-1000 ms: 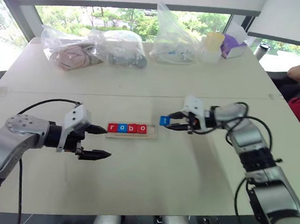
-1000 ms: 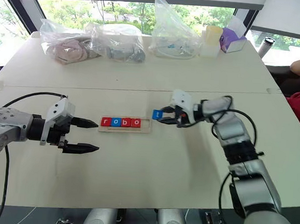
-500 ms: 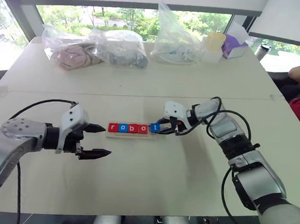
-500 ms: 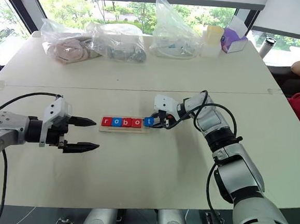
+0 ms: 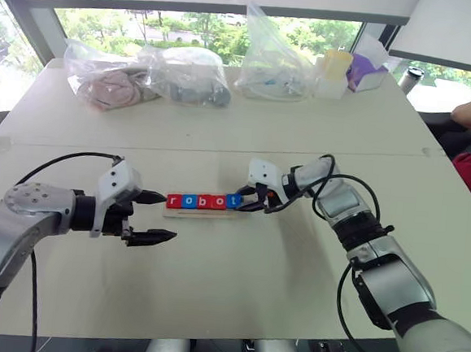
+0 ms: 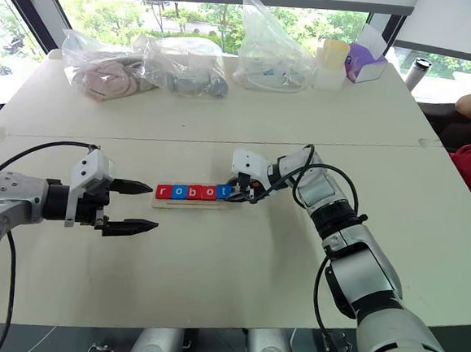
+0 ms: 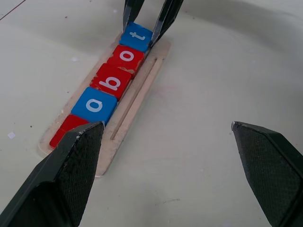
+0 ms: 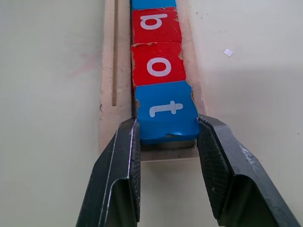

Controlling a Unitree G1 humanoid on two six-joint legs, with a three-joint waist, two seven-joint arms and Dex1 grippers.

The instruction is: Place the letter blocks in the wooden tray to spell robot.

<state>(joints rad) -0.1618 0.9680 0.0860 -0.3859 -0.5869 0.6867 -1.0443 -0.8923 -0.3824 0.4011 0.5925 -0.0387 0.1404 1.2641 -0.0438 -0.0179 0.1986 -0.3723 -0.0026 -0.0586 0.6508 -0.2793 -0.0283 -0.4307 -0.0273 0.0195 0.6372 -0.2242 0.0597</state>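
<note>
Pinching the blue t block (image 8: pixel 165 111) between its fingers, the right gripper (image 5: pixel 251 200) holds it at the tray's (image 7: pixel 138 92) 3 o'clock end, touching the red o (image 8: pixel 157 63). Blocks read r-o-b-o-t. At the tray's 9 o'clock, the left gripper (image 5: pixel 156 216) hovers, fingers spread.

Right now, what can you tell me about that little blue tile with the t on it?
The blue t tile is a small flat square, glossy blue with a white lowercase t and slightly chipped edges. It sits at the end of the wooden tray, last in the row, right against a red o tile, so the blocks read robot. The right claw is shut on it, one black finger against each side.
</note>
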